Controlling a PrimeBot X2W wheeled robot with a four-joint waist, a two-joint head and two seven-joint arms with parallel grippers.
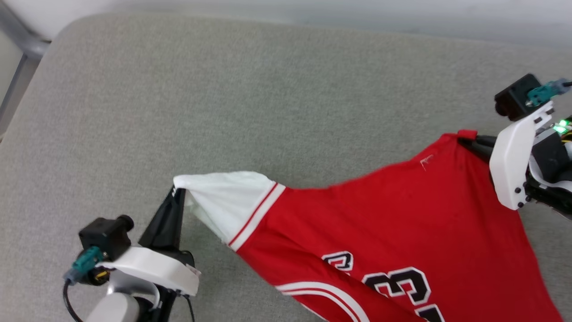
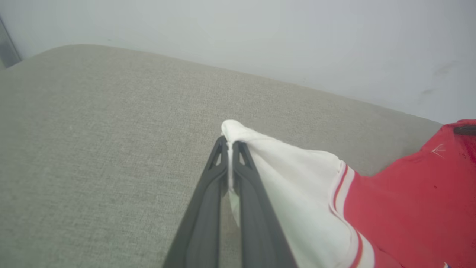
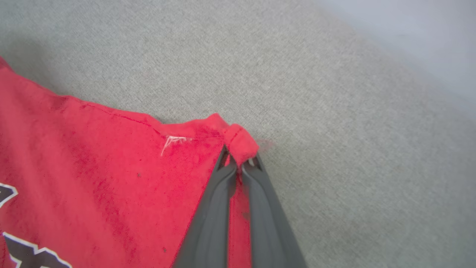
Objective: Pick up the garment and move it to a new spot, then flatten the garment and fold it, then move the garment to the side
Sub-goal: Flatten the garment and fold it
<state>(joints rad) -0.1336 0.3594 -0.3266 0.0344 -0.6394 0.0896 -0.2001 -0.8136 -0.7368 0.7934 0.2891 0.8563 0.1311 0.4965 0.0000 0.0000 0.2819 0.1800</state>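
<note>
1. Your left gripper [image 1: 178, 193] was clenched on the tip of the white sleeve [image 1: 223, 199] of the red jersey T-shirt [image 1: 402, 214]; the left wrist view showed white cloth pinched between the two closed fingers
2. Your right gripper [image 1: 467, 141] was clamped on a red corner [image 3: 241, 143] of the shirt's edge, with the cloth bunched over the fingertips in the right wrist view
3. The shirt was stretched between your two grippers over the grey upholstered surface [image 1: 223, 112], with its upper edge pulled taut and its black numbers facing up; its lower part ran off the bottom of the head view, so you could not tell how much of it lay on the surface
4. With both sides gripped, the pick-up looked done, and you were most likely in the carry to a new spot
5. Flattening, folding and the final move to the side all looked undone, since the shirt was spread open with no fold in it
</note>
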